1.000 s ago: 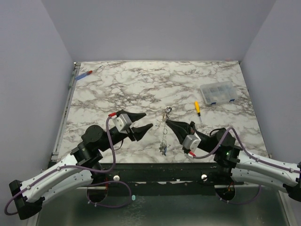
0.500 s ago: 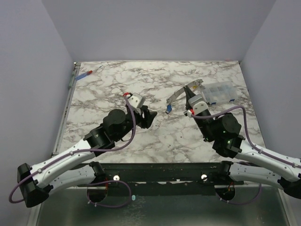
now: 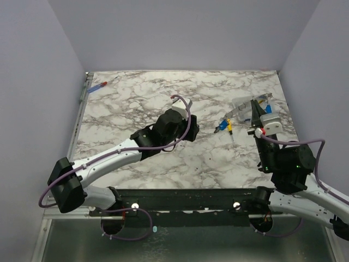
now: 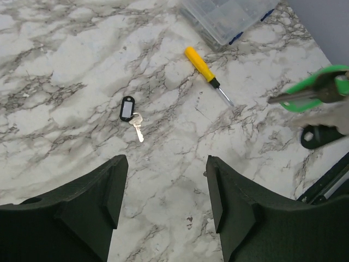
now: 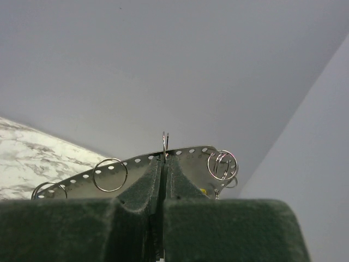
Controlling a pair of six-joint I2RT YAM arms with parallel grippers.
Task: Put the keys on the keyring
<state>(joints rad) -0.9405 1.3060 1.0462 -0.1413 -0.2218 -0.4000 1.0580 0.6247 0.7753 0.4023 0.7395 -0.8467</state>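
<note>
My right gripper [image 5: 164,159] is raised at the far right and shut on the keyring [image 5: 185,158], a curved silver band with holes that carries several small split rings. Keys with blue and green caps [image 3: 221,127] hang from it; one green-capped key [image 4: 316,90] shows blurred in the left wrist view. A loose silver key with a black tag [image 4: 131,113] lies on the marble. My left gripper [image 4: 163,188] hovers open just short of it, nothing between its fingers [image 4: 103,199].
A yellow-handled screwdriver [image 4: 203,70] lies beyond the tagged key, with a clear plastic compartment box [image 4: 226,16] behind it. A red-and-blue screwdriver [image 3: 101,85] rests at the far left corner of the marble table [image 3: 136,103].
Both arms swung away from the near edge. The right gripper carried the keyring up and to the far right. The left arm reached over the table's middle and its jaws spread a little wider.
</note>
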